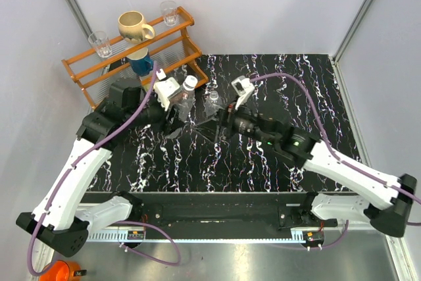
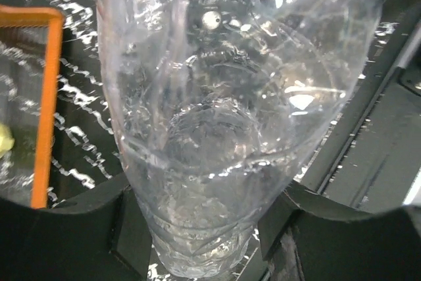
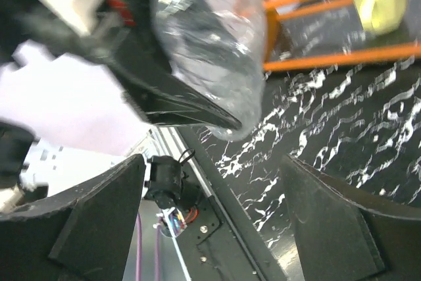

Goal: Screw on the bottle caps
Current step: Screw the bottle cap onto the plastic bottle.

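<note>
A white cap (image 1: 190, 82) is sitting on the neck of a clear ribbed bottle (image 1: 185, 102), which is being held over the far left part of the black, white-veined table (image 1: 263, 162), just in front of the orange wooden rack (image 1: 131, 57). The left fingers (image 2: 99, 228) are clamping this bottle by its body, one on each side. In the left wrist view the bottle is filling nearly the whole frame. Whether its base is touching the table I cannot tell.

Just to its right in the overhead view, a second bottle (image 1: 212, 100) is standing on the table, apart from both arms. It is too small and glassy to tell whether it is wearing a cap.

The right fingers (image 3: 99, 222) are standing wide apart with nothing between them, only table and the frame at its near edge showing in the gap. They are pointing towards the held bottle and staying a little short of it. In the overhead view they are lying low over the table, near the second bottle.

On the rack, a cream mug (image 1: 135, 26) is resting on top with a blue object (image 1: 140, 64) below it. Two drinking glasses are standing there too, one at the left end (image 1: 100, 43) and one at the right end (image 1: 170, 11).
</note>
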